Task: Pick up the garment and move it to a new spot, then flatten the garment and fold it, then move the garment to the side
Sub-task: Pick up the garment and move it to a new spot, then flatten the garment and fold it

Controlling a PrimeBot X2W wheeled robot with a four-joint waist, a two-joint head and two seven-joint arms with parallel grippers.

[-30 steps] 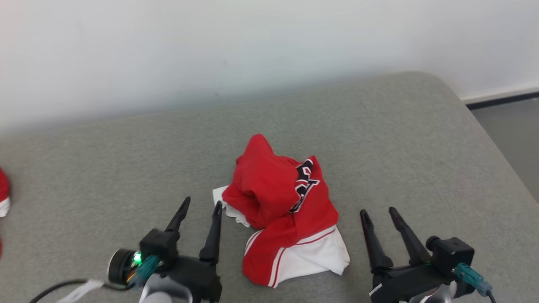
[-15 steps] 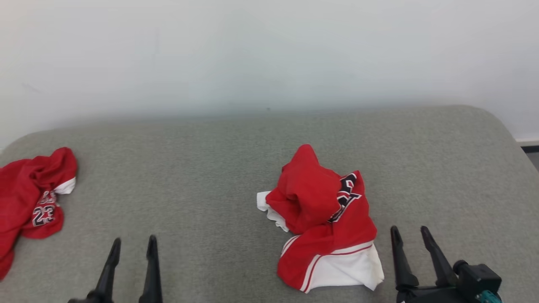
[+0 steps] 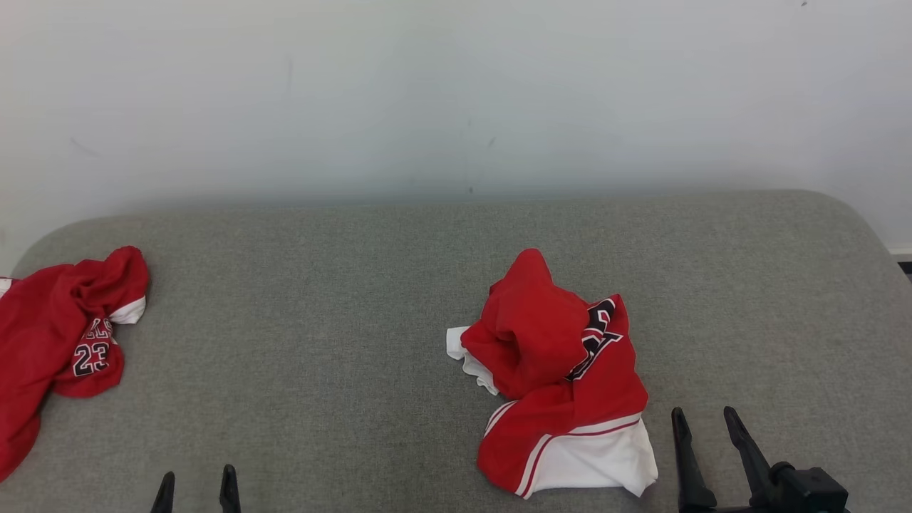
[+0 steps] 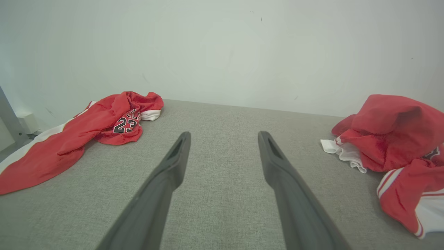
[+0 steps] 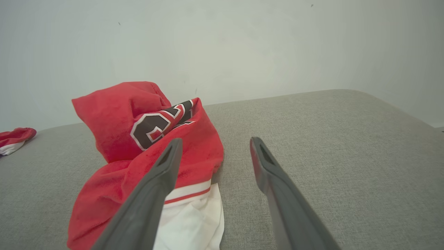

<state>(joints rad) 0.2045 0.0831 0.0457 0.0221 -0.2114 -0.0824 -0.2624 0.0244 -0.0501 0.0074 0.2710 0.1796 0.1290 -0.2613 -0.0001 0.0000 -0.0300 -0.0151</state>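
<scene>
red and white garment (image 3: 556, 356) crumpled in a heap on the grey padded surface (image 3: 320, 320), right of the middle, not flat and not folded. right claw (image 3: 702, 413) just beside its white edge, fingers wide, holding nothing. left claw (image 3: 198, 474) wide too, empty, well apart from it. second red garment (image 3: 50, 335) at far left edge.

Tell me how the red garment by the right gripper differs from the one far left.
The near garment is bunched into a tall heap; the far-left garment sprawls lower. The far-left garment shows a readable 23; the near garment's lettering is folded over. Both are red and white.
</scene>
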